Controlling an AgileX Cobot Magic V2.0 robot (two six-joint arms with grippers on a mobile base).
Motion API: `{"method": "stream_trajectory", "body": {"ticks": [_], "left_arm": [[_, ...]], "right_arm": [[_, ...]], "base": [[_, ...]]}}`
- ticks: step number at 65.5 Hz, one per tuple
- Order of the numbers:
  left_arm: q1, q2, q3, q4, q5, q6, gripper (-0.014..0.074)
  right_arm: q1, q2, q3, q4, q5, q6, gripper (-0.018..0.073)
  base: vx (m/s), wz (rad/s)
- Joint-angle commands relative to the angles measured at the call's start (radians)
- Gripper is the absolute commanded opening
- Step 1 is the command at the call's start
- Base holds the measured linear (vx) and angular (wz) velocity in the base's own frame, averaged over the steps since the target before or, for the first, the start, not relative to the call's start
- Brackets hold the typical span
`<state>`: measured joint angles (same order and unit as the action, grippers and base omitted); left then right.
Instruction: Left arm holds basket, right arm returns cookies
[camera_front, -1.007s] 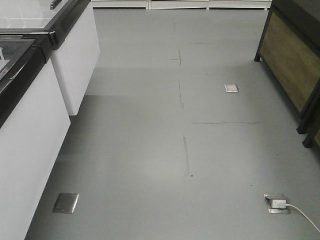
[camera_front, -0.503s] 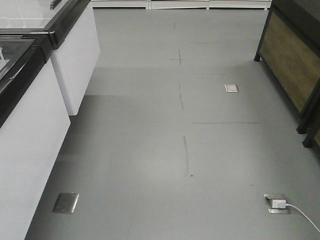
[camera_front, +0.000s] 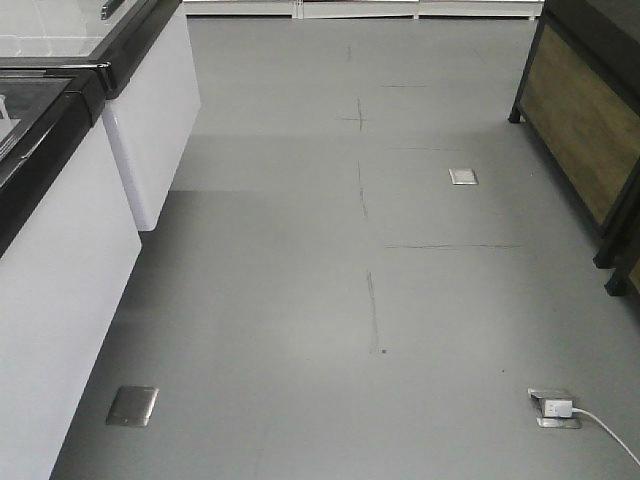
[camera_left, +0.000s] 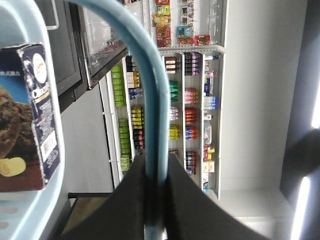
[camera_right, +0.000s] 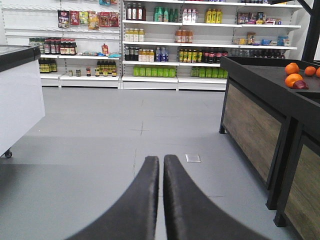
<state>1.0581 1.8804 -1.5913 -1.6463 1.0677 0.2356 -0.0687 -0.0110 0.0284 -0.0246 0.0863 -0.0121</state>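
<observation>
Comparing against the front views of a second and half a second before, found no change at all: same grey floor, same scuff lines, every fixture in its old place. Counted three socket plates set into that floor, the near right one carrying a single white plug with its cable trailing off to the frame's edge. Counted two white freezer cabinets along the left and two wooden-panelled stands on the right.

Saw, from the left wrist, the left pincer closed tight on one hoop handle of the light blue basket, with a black finger pressed to each side of the hoop. Spotted one cookie box inside the basket at the left edge of that view, behind the rim, barcode side turned toward the camera. Made out stocked shelves beyond the handle, with too many bottles to count.

Saw, from the right wrist, the right pincer drawn together to a thin slit, gripping nothing, held over open floor and pointed toward the far shelving. Counted four oranges on the black tabletop at the right, beside one darker fruit too small to name, and one socket plate just beyond the fingertips.
</observation>
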Motion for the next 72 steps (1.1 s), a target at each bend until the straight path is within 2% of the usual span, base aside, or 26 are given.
{"method": "stream_trajectory", "body": {"ticks": [1,9,18,27,37,51,60,66,72], "left_arm": [[-0.046,-0.072,-0.11,-0.137,0.026,0.007,-0.0006],[-0.099,-0.087,-0.248,-0.137,0.025,0.006,-0.0004],[-0.188,-0.13,-0.341,-0.134,0.029,0.053,-0.0004],[-0.312,-0.182,-0.342,-0.119,0.03,0.067,-0.0003],[-0.463,-0.225,-0.326,-0.056,0.055,0.07,-0.0003],[-0.702,-0.328,-0.122,-0.056,0.008,0.162,-0.0003],[-0.863,-0.388,0.054,-0.069,0.007,0.286,-0.0003],[-0.965,-0.421,0.19,-0.139,-0.001,0.386,-0.0003],[-1.068,-0.449,0.32,-0.137,-0.066,0.435,-0.0003]], "right_arm": [[-0.005,-0.013,0.017,-0.003,-0.073,-0.006,-0.0009],[-0.005,-0.013,0.017,-0.003,-0.073,-0.006,-0.0009],[-0.005,-0.014,0.017,-0.003,-0.073,-0.006,-0.0009],[-0.005,-0.014,0.017,-0.003,-0.073,-0.006,-0.0009],[-0.005,-0.014,0.017,-0.003,-0.072,-0.006,-0.0009],[0.002,-0.014,0.017,-0.003,-0.073,-0.006,-0.0009],[0.002,-0.014,0.017,-0.003,-0.073,-0.006,-0.0009],[0.002,-0.014,0.017,-0.003,-0.073,-0.006,-0.0009],[0.002,-0.014,0.017,-0.003,-0.073,-0.006,-0.0009]], "base": [[0.0,0.0],[0.0,0.0],[0.0,0.0],[0.0,0.0],[0.0,0.0],[0.0,0.0],[0.0,0.0],[0.0,0.0],[0.0,0.0]]}}
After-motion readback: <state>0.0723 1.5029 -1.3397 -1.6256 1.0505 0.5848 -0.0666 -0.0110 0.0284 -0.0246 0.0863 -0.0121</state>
